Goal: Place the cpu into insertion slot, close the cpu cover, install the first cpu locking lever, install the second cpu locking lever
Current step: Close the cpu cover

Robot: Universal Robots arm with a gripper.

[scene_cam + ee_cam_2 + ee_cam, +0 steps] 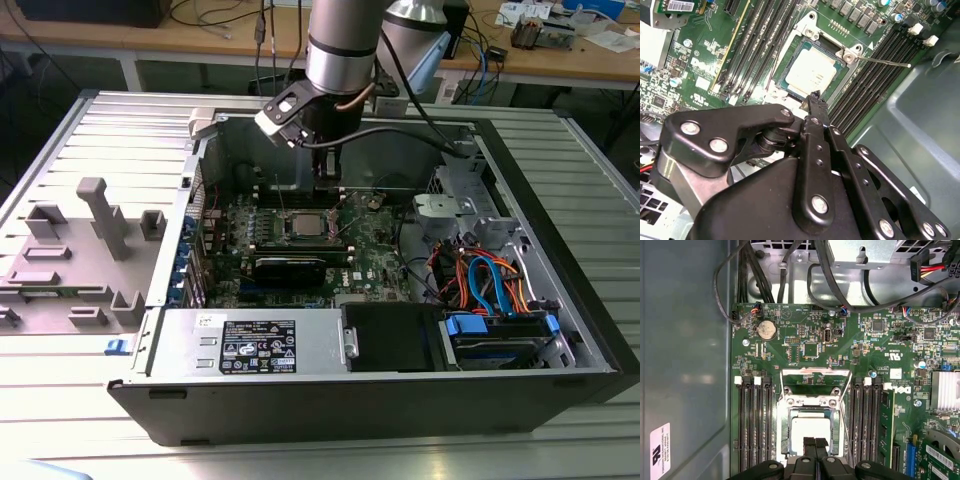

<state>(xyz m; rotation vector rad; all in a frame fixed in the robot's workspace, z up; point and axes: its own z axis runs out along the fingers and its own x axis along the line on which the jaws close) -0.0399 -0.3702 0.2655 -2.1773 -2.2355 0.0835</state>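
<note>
The first step is being judged done: the cpu (802, 427) is being shown lying flat in the insertion slot (785, 435), square to its rim. The gripper (815, 444) is being held over the chip's edge, its fingers (809, 446) being pressed together with nothing between them; whether the chip is being touched cannot be told. The cpu cover (815, 371) is being read as standing raised beyond the socket, not yet folded down, though this is uncertain. In the second wrist view a thin locking lever (885, 61) is being shown sticking out free, so cover and levers are being counted as left to do.

Now the exterior view, from its left: grey plastic fixtures (100, 225) are being passed outside the case (330, 420), well apart; then the power supply (250, 345); then orange and blue cables (490, 280) at its right. Long black memory slots (755, 425) are being seen flanking the socket closely on both sides, the free lever reaching across one bank.
</note>
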